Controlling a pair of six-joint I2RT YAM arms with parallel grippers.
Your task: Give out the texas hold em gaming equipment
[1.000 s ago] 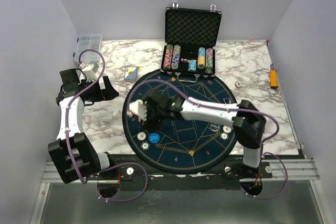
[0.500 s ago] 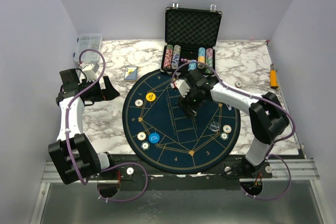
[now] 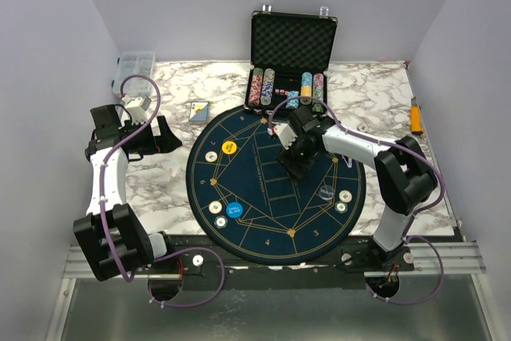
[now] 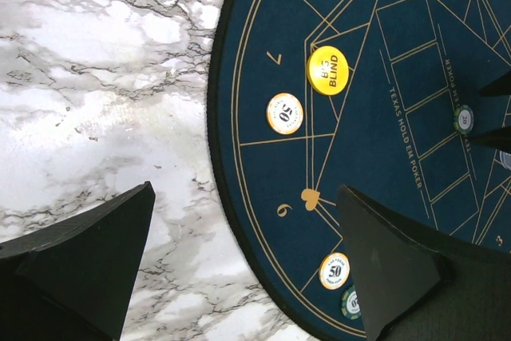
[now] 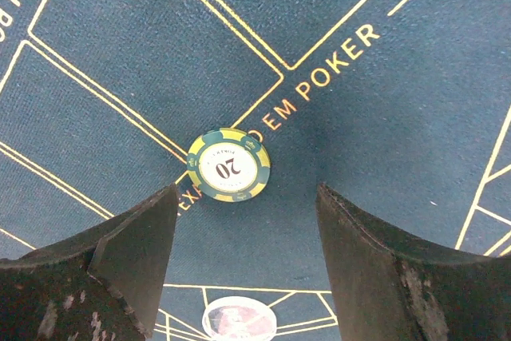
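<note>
From above, the left tool [image 3: 166, 140] hangs over the marble worktop [image 3: 168, 189], left of the round mat [image 3: 263, 227]. The right tool [image 3: 296, 168] points down at the mat's middle. A yellow disc [image 3: 230, 148], a blue disc [image 3: 233, 210], a clear dealer disc [image 3: 326, 192] and cream chips [image 3: 215, 207] lie on the mat

In the left wrist view, the left tool is spread fully wide and holds nothing. The yellow disc, marked BIG BLIND, lies ahead of it

In the right wrist view, the right tool's fingers [image 5: 136, 245] stand well apart and grip nothing. A green-and-yellow 20 chip [image 5: 228, 164] lies flat on the mat between them, touching neither
</note>
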